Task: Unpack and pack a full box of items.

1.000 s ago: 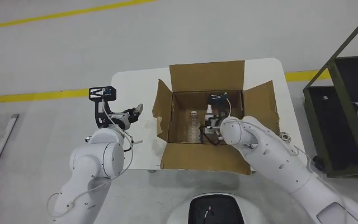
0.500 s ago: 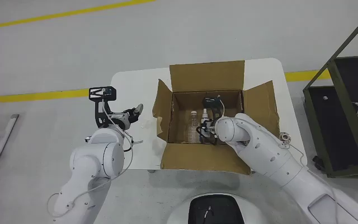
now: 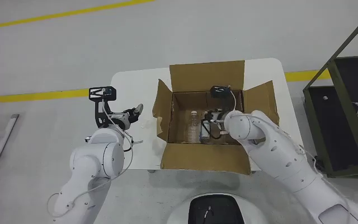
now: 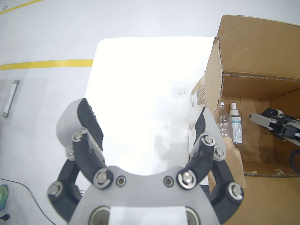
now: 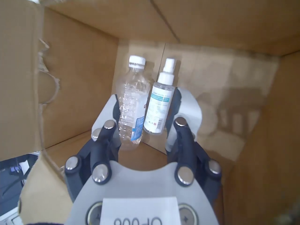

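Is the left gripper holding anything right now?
No, the left gripper is open above the white rounded table, with nothing between its black ribbed pads.

Top: high above box (image 3: pixel 207 75), facing down, whole table (image 3: pixel 134 84) seen.
Left wrist: outside box, beside it, seeing partly in.
Right wrist: inside box, near bottle (image 5: pixel 131 104) and spray (image 5: pixel 160 104).
Shared: box's inside.

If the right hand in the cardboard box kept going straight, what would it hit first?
Probably the clear plastic water bottle and the white-capped spray bottle, lying side by side just ahead of the open right hand; unclear which first.
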